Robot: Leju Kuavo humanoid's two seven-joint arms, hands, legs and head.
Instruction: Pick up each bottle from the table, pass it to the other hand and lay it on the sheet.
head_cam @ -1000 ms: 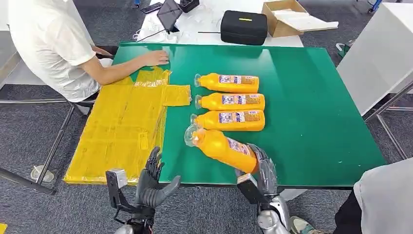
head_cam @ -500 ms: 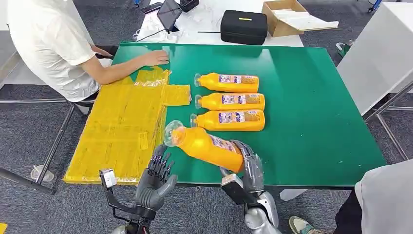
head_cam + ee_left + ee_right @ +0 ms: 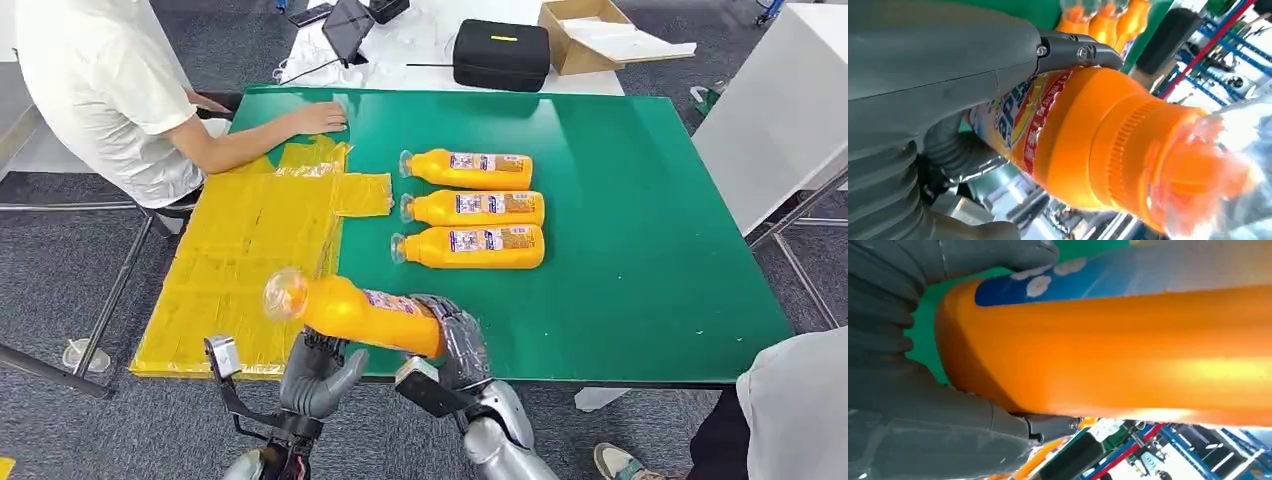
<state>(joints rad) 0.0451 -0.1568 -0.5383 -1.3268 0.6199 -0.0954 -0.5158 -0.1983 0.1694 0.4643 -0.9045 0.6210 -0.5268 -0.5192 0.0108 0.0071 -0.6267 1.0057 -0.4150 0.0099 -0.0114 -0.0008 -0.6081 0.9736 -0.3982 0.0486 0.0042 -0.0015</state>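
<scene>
My right hand (image 3: 455, 342) grips an orange bottle (image 3: 360, 312) by its base and holds it level above the table's near edge. Its clear cap points left over the yellow sheet (image 3: 250, 250). My left hand (image 3: 318, 372) sits just under the bottle's middle with fingers spread; its thumb (image 3: 973, 55) stands clear of the bottle (image 3: 1098, 150), not closed round it. The right wrist view has the bottle (image 3: 1128, 355) pressed into my right hand (image 3: 923, 405). Three more orange bottles (image 3: 470, 169) (image 3: 475, 208) (image 3: 475, 247) lie in a row on the green table (image 3: 640, 250).
A person in white (image 3: 100, 90) sits at the far left with a hand (image 3: 318, 120) on the sheet's far corner. A black case (image 3: 500, 55) and a cardboard box (image 3: 590, 35) stand behind the table. Another person's clothing (image 3: 790, 410) shows at the near right.
My right hand has carried the bottle left, from the table's near middle to above my left hand. The left hand now sits under the bottle.
</scene>
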